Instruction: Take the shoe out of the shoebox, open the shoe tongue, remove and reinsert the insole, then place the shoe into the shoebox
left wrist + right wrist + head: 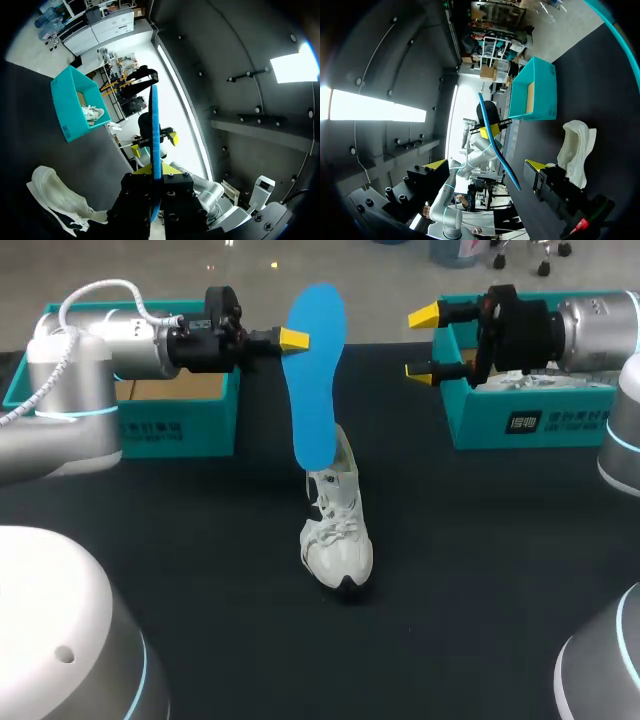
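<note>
While the left gripper (pixel 292 339) pinches the blue insole (pixel 315 370) by one edge, its fingers drawn in narrow on it, the insole stands nearly upright over the dark table (pixel 200 560). The insole's top points to 12 o'clock and its lower end is down at the heel opening of the shoe (pixel 337 535) (whether it goes inside, I cannot tell). The white shoe rests on its sole near the middle of the table, toe to 6 o'clock, heel to 12.

The right gripper (pixel 422 342) hangs at 2 o'clock from the shoe, fingers spread wide and holding nothing, apart from the insole. One teal box (pixel 180 410) sits at 10 o'clock, beyond the left arm. A second teal box (pixel 530 420) sits at 2 o'clock below the right arm, with something white in it.

From the left wrist, the insole (pixel 154 125) shows edge-on, running out between that gripper's (pixel 156 172) fingers, with the shoe (pixel 55 192) beside it on the table. From the right wrist, the open gripper (pixel 486 165) faces the insole (pixel 497 145), with the shoe (pixel 577 145) off to one side.
</note>
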Controlling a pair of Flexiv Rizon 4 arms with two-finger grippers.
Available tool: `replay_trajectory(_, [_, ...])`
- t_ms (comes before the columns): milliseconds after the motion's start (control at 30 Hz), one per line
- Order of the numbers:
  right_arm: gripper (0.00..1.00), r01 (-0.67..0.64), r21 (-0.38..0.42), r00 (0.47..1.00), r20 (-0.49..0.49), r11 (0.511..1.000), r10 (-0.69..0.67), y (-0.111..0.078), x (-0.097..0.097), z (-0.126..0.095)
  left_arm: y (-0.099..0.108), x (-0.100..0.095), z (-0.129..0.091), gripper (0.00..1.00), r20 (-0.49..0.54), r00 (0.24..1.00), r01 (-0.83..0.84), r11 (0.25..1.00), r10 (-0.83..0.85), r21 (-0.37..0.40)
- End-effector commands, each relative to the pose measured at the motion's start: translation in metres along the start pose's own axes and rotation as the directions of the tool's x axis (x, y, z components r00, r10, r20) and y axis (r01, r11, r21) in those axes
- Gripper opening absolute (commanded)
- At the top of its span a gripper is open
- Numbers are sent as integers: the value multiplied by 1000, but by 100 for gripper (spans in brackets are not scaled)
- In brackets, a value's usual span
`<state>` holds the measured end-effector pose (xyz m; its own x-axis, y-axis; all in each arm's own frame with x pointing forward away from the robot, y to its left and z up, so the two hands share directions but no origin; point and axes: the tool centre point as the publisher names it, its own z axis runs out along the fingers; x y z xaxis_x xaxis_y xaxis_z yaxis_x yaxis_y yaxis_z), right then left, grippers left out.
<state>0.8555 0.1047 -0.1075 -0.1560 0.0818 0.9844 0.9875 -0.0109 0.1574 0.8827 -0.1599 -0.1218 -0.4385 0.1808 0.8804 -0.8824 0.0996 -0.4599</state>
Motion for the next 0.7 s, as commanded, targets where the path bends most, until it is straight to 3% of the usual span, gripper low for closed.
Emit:
replay_trajectory(33, [100, -1, 1, 1000, 1, 1000, 1, 1, -1, 2, -13, 11, -1, 0, 45, 861, -505, 863, 506, -33])
replay_trajectory(633, [100, -1, 1, 1000, 1, 1000, 1, 1, -1, 2, -13, 11, -1, 0, 45, 861, -505, 863, 506, -33])
replay_trajectory(700, [100, -1, 1, 1000, 1, 1000, 1, 1, -1, 2, -17, 9, -5, 0, 108, 765, -626, 773, 634, -107])
